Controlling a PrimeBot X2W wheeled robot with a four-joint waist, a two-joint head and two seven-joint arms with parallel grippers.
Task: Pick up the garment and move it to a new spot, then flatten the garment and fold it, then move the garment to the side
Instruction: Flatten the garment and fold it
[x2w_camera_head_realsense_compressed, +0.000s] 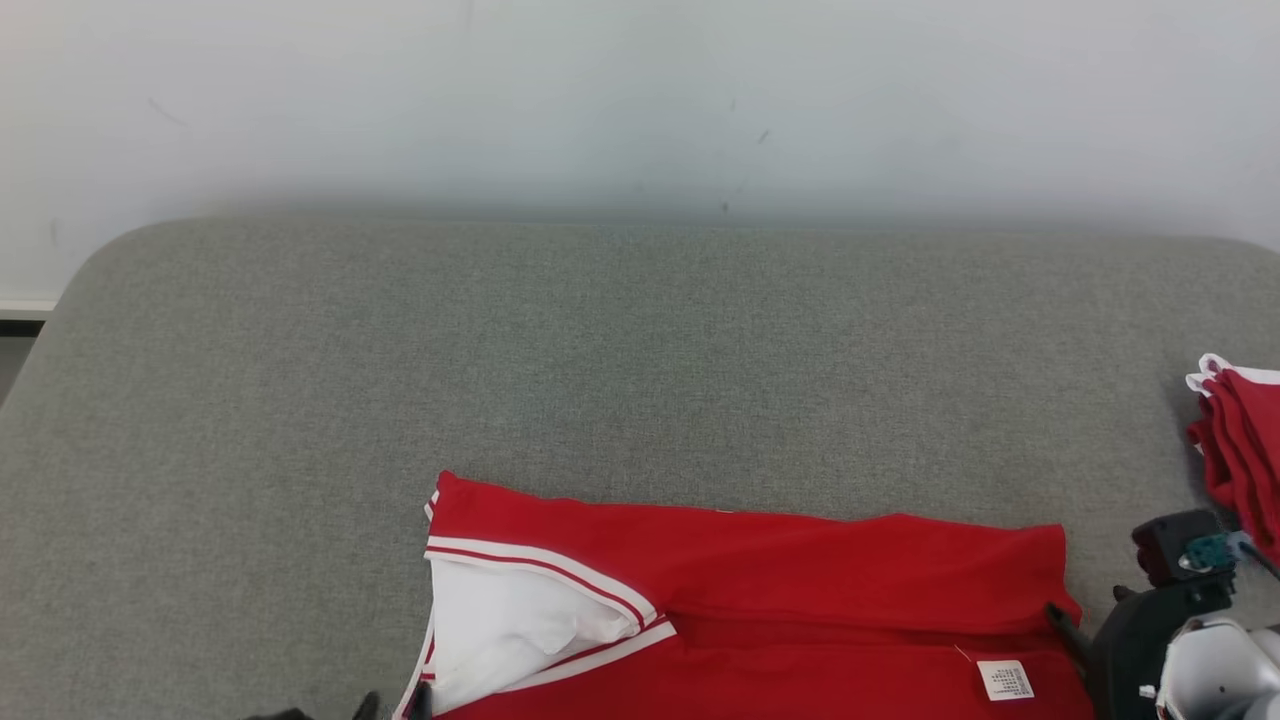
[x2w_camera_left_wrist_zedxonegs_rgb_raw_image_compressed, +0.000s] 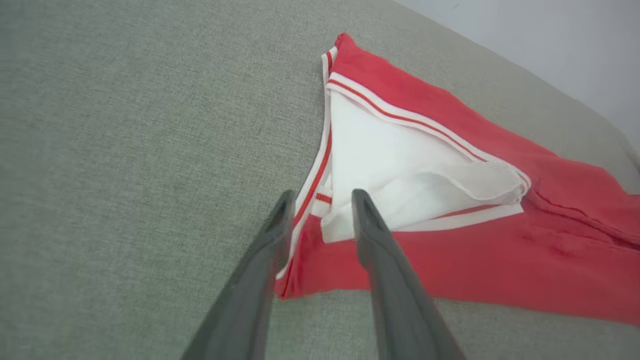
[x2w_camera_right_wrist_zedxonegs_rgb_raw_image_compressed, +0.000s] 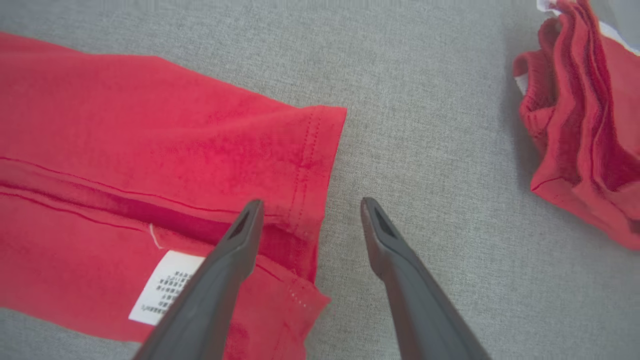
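Head view: red garment (x2w_camera_head_realsense_compressed: 760, 590) lies folded; grey surface (x2w_camera_head_realsense_compressed: 300, 400) beneath.

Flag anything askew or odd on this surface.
On the garment, the white panel is bunched and exposed at the left end, and the label shows near the right end, so the fold looks uneven. A second red pile lies rumpled at the right edge.
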